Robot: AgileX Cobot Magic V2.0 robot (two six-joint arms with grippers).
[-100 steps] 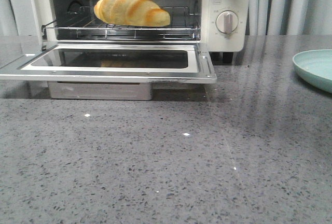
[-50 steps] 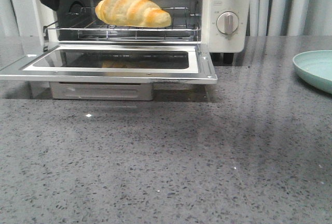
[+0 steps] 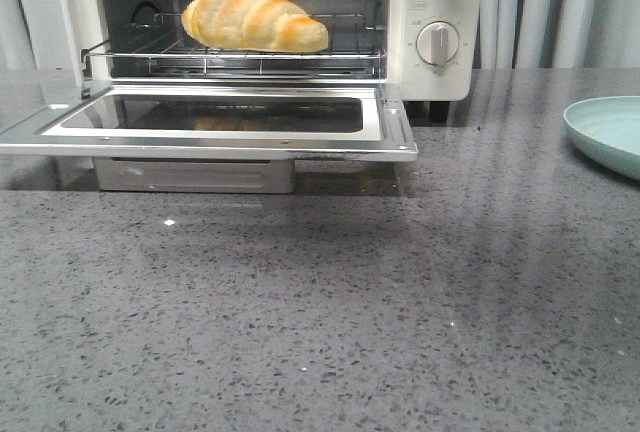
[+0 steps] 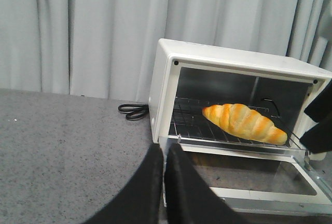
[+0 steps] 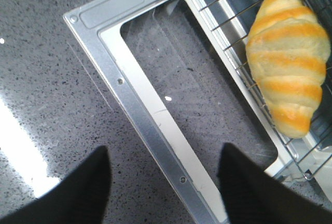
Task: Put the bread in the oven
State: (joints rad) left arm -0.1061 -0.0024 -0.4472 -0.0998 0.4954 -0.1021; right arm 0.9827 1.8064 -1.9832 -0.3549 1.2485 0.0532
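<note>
Grey speckled worktop (image 3: pixel 320 312). Cream oven (image 3: pixel 440 72) at its far edge, left of centre, door (image 3: pixel 215 124) dropped flat. Bread (image 3: pixel 255 18) on the wire rack (image 3: pixel 230 57) inside: oblong, golden-yellow, orange-brown ridges, tapered ends. Pale green plate (image 3: pixel 608 132) at the right edge. Black cord (image 4: pixel 133 111) coiled beside the oven. Left gripper (image 4: pixel 162 172) pressed together, empty. Right gripper (image 5: pixel 163 180) spread above the door, empty.

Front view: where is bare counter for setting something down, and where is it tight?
The grey speckled counter shows bare in front of the open glass-windowed oven door, and between the cream-white toaster oven and the pale green plate. It is crowded inside the oven: the golden croissant-shaped bread covers the middle of the wire rack.
</note>
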